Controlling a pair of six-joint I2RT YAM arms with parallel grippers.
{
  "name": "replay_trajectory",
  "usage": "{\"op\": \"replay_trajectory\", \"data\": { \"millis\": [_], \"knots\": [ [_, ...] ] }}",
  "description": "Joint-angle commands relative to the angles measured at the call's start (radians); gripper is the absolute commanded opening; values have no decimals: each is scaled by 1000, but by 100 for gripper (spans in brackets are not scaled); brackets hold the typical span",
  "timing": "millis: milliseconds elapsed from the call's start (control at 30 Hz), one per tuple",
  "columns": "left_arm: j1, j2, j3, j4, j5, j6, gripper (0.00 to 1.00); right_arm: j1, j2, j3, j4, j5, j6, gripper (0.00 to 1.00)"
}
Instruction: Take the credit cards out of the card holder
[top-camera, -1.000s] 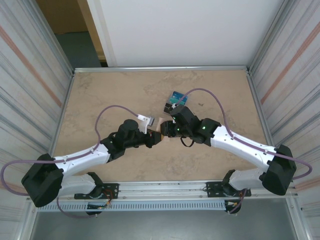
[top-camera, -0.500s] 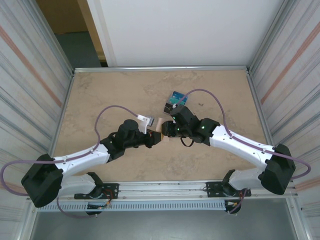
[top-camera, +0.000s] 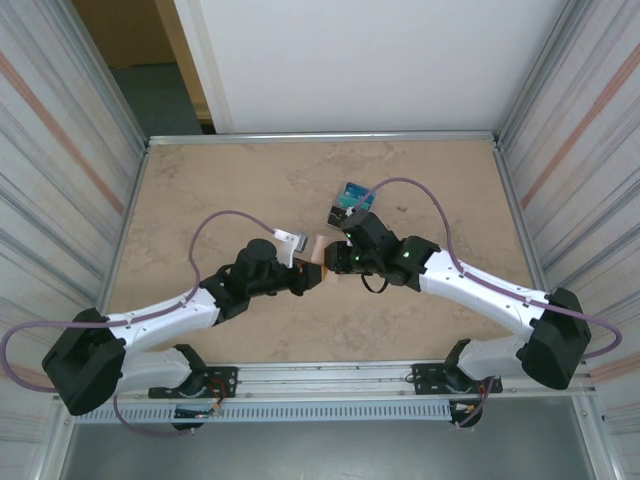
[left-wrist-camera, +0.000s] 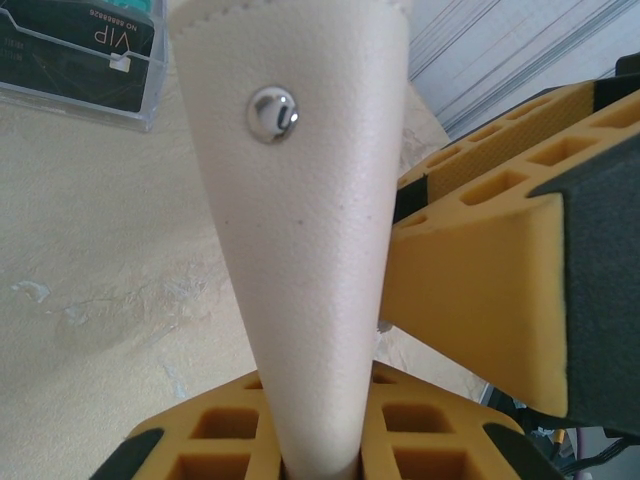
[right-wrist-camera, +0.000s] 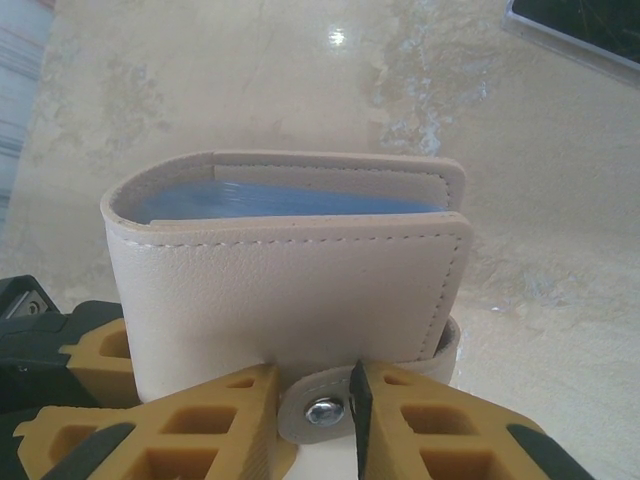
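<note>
- One small beige stitched-leather card holder (right-wrist-camera: 290, 270) is held folded above the middle of the marbled tan bench (top-camera: 220, 190), with pale blue showing along its open edge.
- The left jaws are closed on one end of it.
- The right jaws are almost together, pinching its short tab by the silver snap stud (right-wrist-camera: 322, 410).
- The teal and dark credit cards (top-camera: 350, 200) lie on the bench just beyond.

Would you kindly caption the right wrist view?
Right gripper at the snap tab of the beige card holder, blue lining visible.
</note>
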Motion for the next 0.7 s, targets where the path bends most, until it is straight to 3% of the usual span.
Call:
{"op": "replay_trajectory", "data": {
  "millis": [0, 667],
  "knots": [
    [-4, -39, 55, 53, 1, 1, 0, -18, 1, -26, -37, 16, 14, 24],
    [18, -19, 52, 71, 7, -17, 0, -36, -35, -48, -29, 6, 6, 1]
  ]
}}
